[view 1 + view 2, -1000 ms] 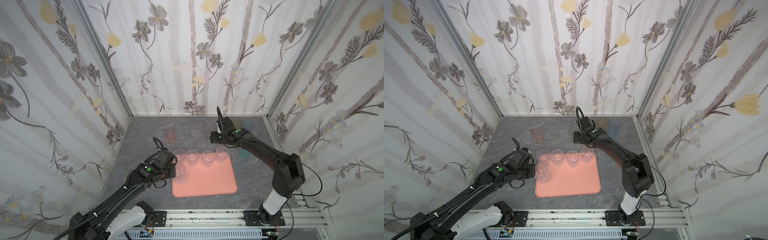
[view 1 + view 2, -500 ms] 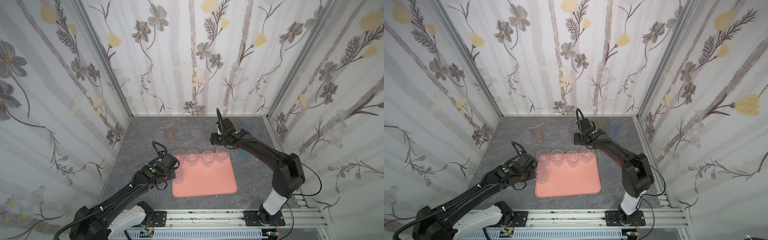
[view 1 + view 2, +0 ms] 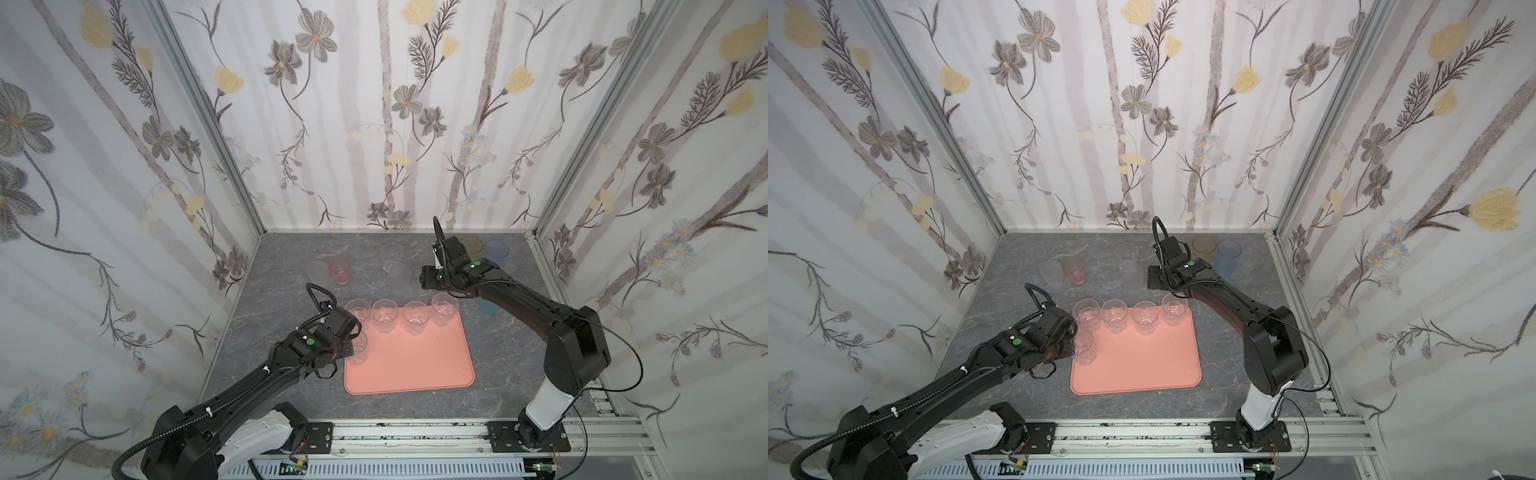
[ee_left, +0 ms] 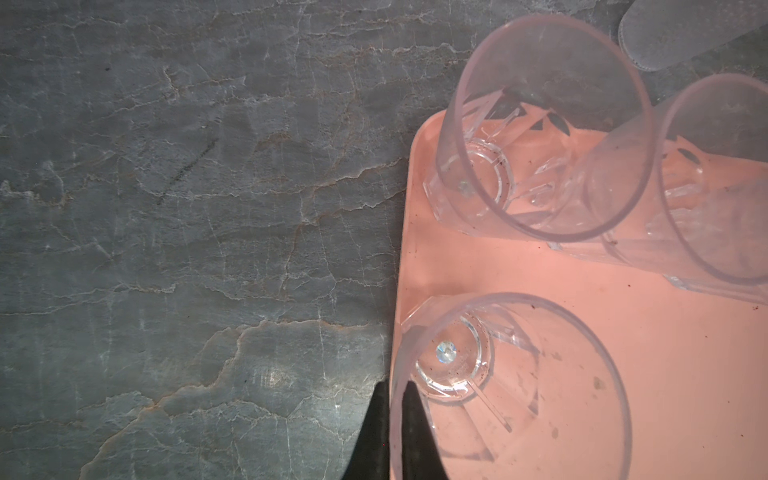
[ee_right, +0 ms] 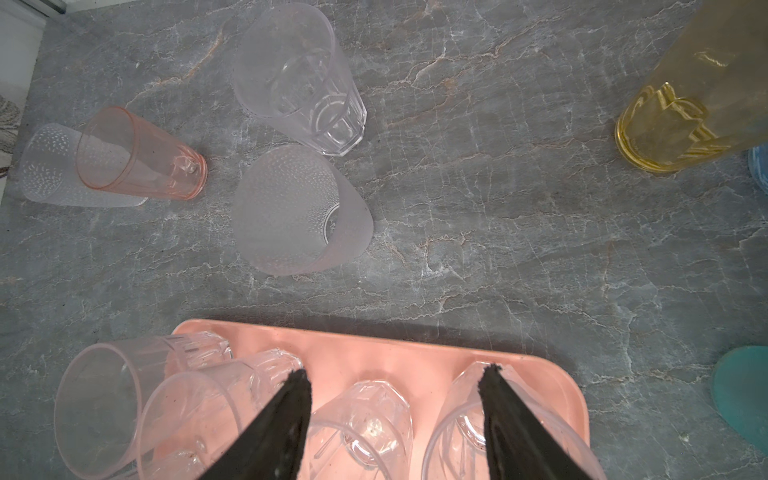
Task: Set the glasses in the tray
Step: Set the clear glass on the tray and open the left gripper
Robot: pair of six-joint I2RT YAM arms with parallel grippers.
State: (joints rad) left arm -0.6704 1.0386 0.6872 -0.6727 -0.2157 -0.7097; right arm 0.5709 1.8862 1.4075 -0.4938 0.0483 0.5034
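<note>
Left wrist: left pincer (image 4: 394, 388) tight on rim of clear tumbler (image 4: 519, 395) in tray (image 4: 665, 332); right pincer (image 5: 395, 372) wide.

Five glasses (image 3: 385, 316) on the tray (image 3: 419, 368); others behind and beside it.

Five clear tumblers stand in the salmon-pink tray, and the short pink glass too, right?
No: the short pink transparent glass stands on the grey table beyond the salmon-pink rectangular tray, in both top views. The five clear tumblers are in it.
</note>
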